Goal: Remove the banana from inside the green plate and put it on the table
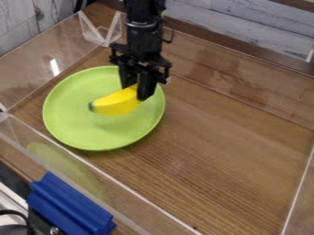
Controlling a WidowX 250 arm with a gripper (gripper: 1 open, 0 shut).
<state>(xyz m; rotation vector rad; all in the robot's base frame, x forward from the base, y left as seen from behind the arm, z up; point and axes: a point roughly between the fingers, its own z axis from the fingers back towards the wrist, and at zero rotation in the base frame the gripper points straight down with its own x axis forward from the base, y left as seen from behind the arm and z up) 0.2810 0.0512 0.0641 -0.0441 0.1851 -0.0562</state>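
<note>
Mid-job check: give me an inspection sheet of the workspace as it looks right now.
Surface: brown wood-grain table, bare to the right of the plate.
Job's things: small yellow toy banana over the round lime-green plate, apparently lifted off it.
Clutter: blue block-like object at the bottom left.
Grippers: black end effector pointing down, closed on the banana.
Cables: black ones on the arm and at the bottom left.
Surroundings: clear acrylic walls around the table's edges.

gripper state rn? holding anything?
Gripper: closed on the small curved yellow toy banana, gripping its right end, above the round lime-green plate.
</note>
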